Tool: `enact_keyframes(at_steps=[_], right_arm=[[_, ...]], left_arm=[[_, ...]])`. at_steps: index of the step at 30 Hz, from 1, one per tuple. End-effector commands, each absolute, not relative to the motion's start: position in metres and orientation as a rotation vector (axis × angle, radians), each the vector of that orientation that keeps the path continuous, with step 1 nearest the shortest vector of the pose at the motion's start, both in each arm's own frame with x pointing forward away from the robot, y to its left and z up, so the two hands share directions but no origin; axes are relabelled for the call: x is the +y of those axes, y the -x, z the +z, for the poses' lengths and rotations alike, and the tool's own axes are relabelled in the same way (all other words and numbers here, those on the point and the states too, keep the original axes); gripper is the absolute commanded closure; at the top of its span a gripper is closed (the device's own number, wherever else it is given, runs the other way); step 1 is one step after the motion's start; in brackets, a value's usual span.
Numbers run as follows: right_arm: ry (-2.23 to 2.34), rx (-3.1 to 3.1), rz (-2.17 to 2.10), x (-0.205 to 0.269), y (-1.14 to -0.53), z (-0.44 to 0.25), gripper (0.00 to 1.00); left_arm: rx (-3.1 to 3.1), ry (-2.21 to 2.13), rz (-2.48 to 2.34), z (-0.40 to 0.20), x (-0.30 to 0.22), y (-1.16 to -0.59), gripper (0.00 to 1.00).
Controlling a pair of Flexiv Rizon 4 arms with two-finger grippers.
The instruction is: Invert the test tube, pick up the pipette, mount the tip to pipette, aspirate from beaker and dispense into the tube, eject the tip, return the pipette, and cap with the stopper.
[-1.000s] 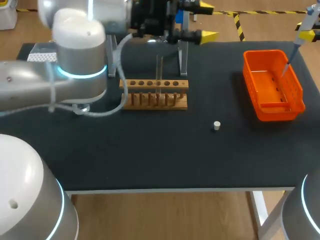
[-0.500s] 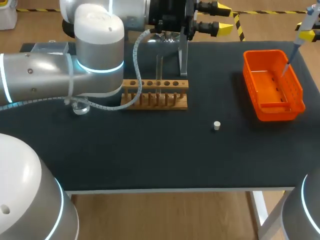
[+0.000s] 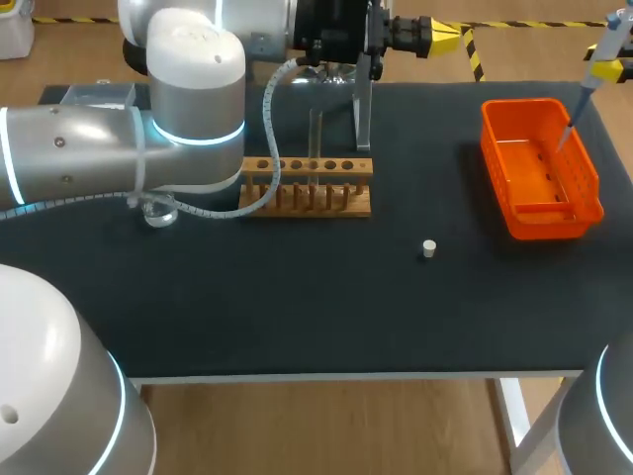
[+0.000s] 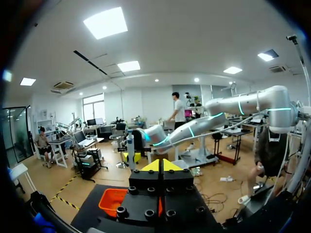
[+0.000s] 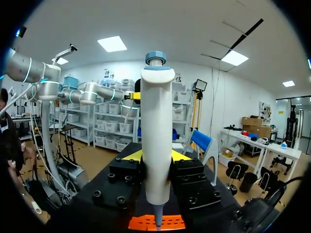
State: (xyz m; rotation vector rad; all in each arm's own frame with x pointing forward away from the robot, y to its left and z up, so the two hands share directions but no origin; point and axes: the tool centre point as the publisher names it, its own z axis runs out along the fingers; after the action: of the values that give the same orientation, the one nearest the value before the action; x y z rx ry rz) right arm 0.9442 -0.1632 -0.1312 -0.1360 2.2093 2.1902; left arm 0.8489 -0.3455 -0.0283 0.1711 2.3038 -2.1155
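left arm (image 3: pixel 188 119): silver, cyan-lit joint rings, in from the left, reaching past the middle at the rear | left gripper (image 4: pixel 164 166): level, pointing rightward, yellow tips pressed together, nothing between | right gripper (image 5: pixel 155 159): raised at far right, fingers clamped either side of white pipette with blue cap (image 5: pixel 156 111)

Silver arms (image 3: pixel 89 168), cyan rings (image 3: pixel 193 134), yellow-tipped black hands (image 4: pixel 164 166)

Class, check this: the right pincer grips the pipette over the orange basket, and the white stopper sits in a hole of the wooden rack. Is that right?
Not quite. The head view shows the white stopper lying on the dark table, apart from the wooden rack. The rest holds: the right pincer grips the pipette over the orange basket.
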Motion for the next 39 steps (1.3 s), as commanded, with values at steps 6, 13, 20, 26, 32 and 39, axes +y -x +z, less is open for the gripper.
enact_keyframes(at_steps=[6, 13, 20, 26, 32, 39], right_arm=[[0.137, 2.213, 2.187, -0.164, -0.944, -0.131, 1.00], [0.137, 2.213, 2.187, -0.164, -0.944, -0.131, 1.00], [0.137, 2.213, 2.187, -0.164, -0.944, -0.131, 1.00], [0.137, 2.213, 2.187, -0.164, -0.944, -0.131, 1.00], [0.137, 2.213, 2.187, -0.164, -0.944, -0.131, 1.00], [0.137, 2.213, 2.187, -0.164, -0.944, -0.131, 1.00]], left_arm=[[2.305, -0.159, -2.130, -0.026, -0.368, -0.855, 1.00], [2.283, -0.127, -2.142, -0.026, -0.384, -0.861, 1.00], [2.235, -0.093, -2.143, -0.023, -0.402, -0.868, 1.00], [2.214, -0.086, -2.139, -0.024, -0.418, -0.878, 1.00], [2.201, -0.085, -2.129, -0.022, -0.436, -0.891, 1.00], [2.204, -0.125, -2.141, -0.017, -0.458, -0.901, 1.00]])
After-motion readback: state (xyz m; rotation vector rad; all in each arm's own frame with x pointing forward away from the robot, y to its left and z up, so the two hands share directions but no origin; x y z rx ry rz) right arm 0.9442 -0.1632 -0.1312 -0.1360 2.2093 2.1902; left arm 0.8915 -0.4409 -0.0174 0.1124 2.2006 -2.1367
